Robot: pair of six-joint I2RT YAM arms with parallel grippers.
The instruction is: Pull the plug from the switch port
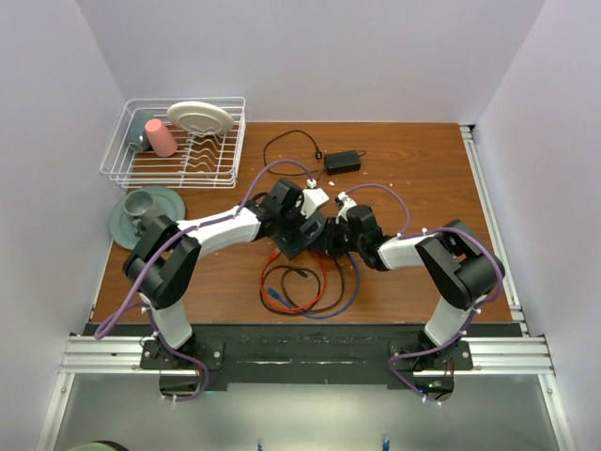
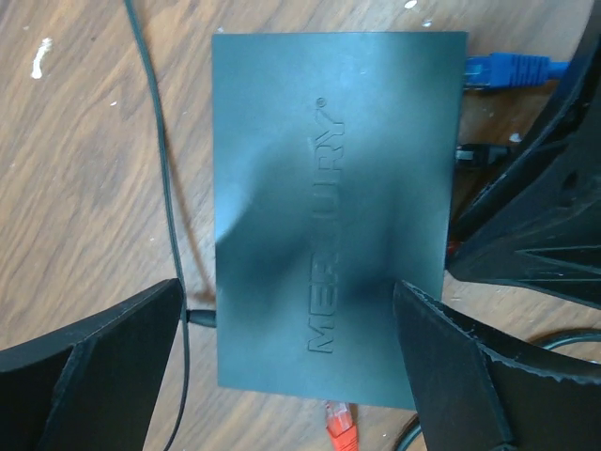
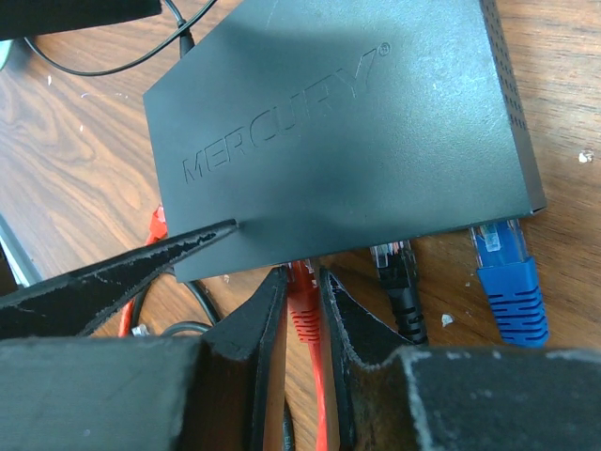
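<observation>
A thin, flat matte-black rectangular switch (image 3: 357, 141) with "MERCURY" embossed on its lid lies flat on the brown wood-grain surface (image 1: 413, 160), about mid-surface, between the two arms' heads.

Three connectors sit in a row along the switch's socket edge:
- a red network plug (image 3: 302, 305) with a ribbed boot
- a black network plug (image 3: 399, 277) beside it
- a blue network plug (image 3: 505, 272) nearest the switch's corner

All three are seated in their ports.

The right fingers (image 3: 254, 357) are drawn in narrowly on the red network plug just outside the socket edge. One inner face lies against each side of its boot.

The left fingers (image 2: 103, 366) are spread wide above the switch. One is beyond the long edge opposite the sockets and the other is over the socket-side edge. Whether they touch the case cannot be told.

A thin black cord (image 2: 161, 160) runs along the switch's plain long edge and ends in a small barrel connector there. A second red connector (image 2: 340, 427) lies loose at the switch's short end.

On the side of the switch nearer the arm bases lies a loose coil of red, black and blue cables (image 1: 300, 287). Beyond the switch's far side sits a small chunky black power brick (image 1: 343, 161). Well away to the switch's far left stands a white wire dish rack (image 1: 122, 167) holding a pink cup (image 1: 161, 139) and a white plate (image 1: 200, 116).
</observation>
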